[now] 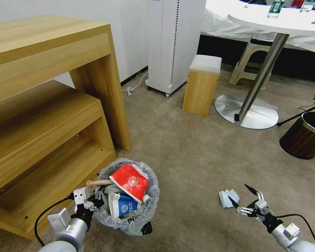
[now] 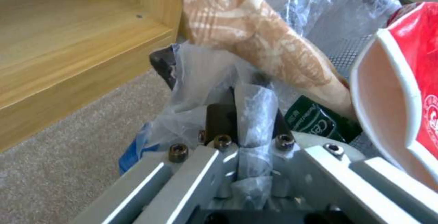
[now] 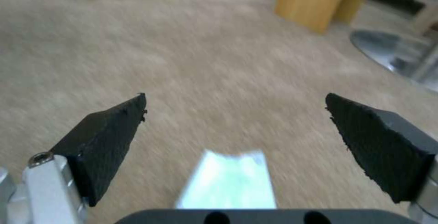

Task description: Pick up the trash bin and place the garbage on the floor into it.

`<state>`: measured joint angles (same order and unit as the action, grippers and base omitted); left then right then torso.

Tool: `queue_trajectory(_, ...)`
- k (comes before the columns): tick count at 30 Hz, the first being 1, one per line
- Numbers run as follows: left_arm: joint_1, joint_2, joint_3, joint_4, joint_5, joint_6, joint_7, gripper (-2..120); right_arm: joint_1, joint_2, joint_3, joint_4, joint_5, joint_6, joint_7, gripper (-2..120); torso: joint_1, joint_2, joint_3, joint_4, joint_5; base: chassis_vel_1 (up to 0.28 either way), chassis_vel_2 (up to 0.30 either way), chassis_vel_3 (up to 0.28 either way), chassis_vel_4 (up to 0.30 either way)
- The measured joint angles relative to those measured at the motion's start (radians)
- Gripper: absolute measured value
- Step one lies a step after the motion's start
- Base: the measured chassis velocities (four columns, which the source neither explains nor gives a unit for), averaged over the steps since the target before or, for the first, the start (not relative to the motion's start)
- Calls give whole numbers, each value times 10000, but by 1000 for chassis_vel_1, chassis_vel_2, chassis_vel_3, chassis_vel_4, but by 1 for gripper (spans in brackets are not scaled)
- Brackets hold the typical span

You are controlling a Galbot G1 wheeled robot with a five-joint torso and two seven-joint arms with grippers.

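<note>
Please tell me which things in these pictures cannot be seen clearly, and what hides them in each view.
- Trash bin: head view, its floor hidden under the red wrapper, blue-white carton and wooden stick.
- Left gripper: left wrist view, fingertips buried in bag liner at the rim.
- Pale blue mask: right wrist view, blurred and cut off by the right gripper body, between its open fingers.
</note>
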<state>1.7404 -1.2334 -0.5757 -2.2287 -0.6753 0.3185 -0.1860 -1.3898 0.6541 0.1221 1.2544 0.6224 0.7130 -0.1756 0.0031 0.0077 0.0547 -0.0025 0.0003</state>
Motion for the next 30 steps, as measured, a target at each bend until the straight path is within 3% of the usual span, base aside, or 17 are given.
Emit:
queue_trajectory(8,-36,-3,17,54,-46,-61,63,1,1180,443,-505,-2270,-32,67,-163,100,1,0,0,-1,-5,0,0,0,0)
queue_trajectory(19,-11,103,-32,53,-175,-71,66,1,2592,1262,-1362,-3608,-110,78,-547,100,0,0,1,0,-4,0,0,0,0)
queue_trajectory(30,89,131,-69,-68,-289,-91,45,1,4098,2244,-2138,-5796,-447,293,-1088,100,1,0,1,-1,-4,0,0,0,0)
